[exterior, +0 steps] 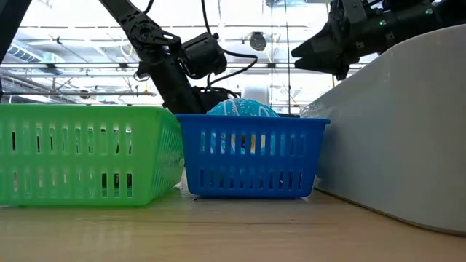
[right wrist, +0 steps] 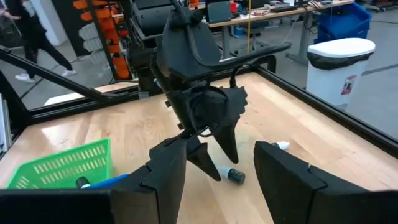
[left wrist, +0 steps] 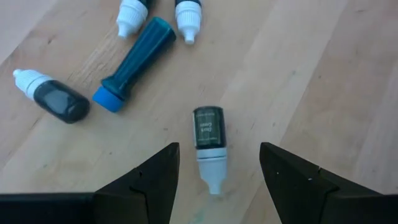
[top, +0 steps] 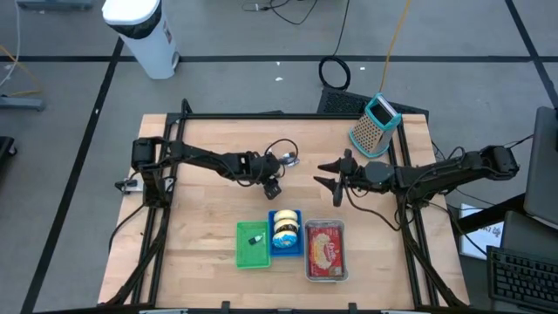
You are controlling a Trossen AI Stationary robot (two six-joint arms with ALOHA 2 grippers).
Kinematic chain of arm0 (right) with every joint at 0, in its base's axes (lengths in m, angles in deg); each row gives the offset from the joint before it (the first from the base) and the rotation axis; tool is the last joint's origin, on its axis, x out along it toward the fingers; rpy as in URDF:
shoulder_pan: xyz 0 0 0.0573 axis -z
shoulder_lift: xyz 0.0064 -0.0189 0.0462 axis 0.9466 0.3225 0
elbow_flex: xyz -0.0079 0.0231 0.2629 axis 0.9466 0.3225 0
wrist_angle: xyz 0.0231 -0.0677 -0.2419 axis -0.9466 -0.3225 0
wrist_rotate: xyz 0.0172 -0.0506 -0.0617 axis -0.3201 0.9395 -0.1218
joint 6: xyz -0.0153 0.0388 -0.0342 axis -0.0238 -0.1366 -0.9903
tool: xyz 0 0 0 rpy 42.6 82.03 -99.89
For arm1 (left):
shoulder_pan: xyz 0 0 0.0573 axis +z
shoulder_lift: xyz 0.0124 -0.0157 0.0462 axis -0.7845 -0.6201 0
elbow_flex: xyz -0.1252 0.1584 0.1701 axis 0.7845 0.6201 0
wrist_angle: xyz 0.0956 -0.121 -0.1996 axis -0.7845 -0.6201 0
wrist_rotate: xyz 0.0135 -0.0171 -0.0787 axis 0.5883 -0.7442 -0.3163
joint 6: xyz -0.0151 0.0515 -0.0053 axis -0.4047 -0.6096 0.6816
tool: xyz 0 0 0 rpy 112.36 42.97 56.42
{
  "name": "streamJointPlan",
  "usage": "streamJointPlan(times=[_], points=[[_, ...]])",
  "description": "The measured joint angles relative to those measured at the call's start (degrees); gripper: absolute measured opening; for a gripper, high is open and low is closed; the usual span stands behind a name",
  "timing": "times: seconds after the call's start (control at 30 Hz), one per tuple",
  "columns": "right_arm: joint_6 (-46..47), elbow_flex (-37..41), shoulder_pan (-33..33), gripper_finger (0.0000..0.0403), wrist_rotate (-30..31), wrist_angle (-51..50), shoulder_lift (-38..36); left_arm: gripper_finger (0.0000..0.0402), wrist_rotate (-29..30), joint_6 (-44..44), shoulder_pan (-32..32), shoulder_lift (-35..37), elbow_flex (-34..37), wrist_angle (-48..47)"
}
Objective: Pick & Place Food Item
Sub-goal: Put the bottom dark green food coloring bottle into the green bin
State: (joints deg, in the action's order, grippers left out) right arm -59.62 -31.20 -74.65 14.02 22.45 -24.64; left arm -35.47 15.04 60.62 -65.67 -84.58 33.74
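currently: my left hand (left wrist: pixel 214 171) hangs wide over the dark bottle (left wrist: pixel 209 138), empty; right hand (top: pixel 336 179) wide, waiting. risk: round bottle rolls away if pinched off-centre.

Wooden table (top: pixel 200 253) bears two baskets (top: pixel 290 245), dropper bottles (left wrist: pixel 209 147), grater (top: pixel 375 125).

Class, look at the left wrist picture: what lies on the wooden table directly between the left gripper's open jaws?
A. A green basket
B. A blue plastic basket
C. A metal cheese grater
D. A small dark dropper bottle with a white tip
D: the small dark dropper bottle with a white tip lies flat between the left gripper jaws.
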Motion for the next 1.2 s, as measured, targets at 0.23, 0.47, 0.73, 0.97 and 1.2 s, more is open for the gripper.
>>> streamJointPlan(times=[0.23, 0.47, 0.73, 0.97, 1.2], points=[[1.5, 0.0, 0.0, 0.0180, 3.4, 0.0, 0.0, 0.0225, 1.6, -0.7, -0.4, 0.0, 0.0, -2.4], [1.6, 0.0, 0.0, 0.0180, 4.7, 0.0, 0.0, 0.0225, 0.3, -3.6, -0.3, -1.7, -0.1, -1.6], [2.8, 0.0, 0.0, 0.0180, 4.6, 0.3, 0.6, 0.0225, 0.7, -2.5, -0.4, -4.5, -0.2, 0.0], [2.2, 0.0, 0.0, 0.0180, 4.6, 0.4, 2.2, 0.0220, 0.1, -2.6, -0.4, -4.6, -0.2, -0.5], [1.4, 0.0, 0.0, 0.0180, 4.6, 0.8, 4.9, 0.0139, -0.3, -1.7, -0.4, -4.7, -0.1, -0.2]])
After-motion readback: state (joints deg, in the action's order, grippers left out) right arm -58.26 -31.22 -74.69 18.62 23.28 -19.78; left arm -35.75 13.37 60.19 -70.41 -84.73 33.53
